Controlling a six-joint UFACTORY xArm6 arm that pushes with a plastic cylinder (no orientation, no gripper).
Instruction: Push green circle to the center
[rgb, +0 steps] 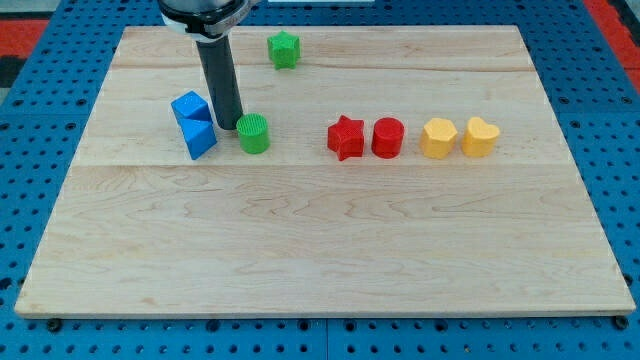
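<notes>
Standing upright in the upper left of the frame, the green circle (254, 133) is a short round cylinder resting on its flat base, ridged top facing up. Being round, it has no long axis along the board and points no particular way; its only axis runs vertically. It sits left of the board's middle, roughly level with the row of red and yellow blocks.

The dark rod comes down from the top of the frame, and my tip (228, 126) meets the wooden board (320, 250) just beside the green circle, on its upper-left side, touching it or very nearly so. There is no hand to open or close here, only the bare rod end.

On the other side of the rod, 2 blue blocks sit together: a blue cube (189, 107) and, touching it just below, a blue triangle (201, 139). A green star (284, 49) lies near the top edge, well apart. To the right runs a row: red star (345, 137), red circle (387, 137), then a yellow block (438, 138) beside a yellow heart (480, 136).
</notes>
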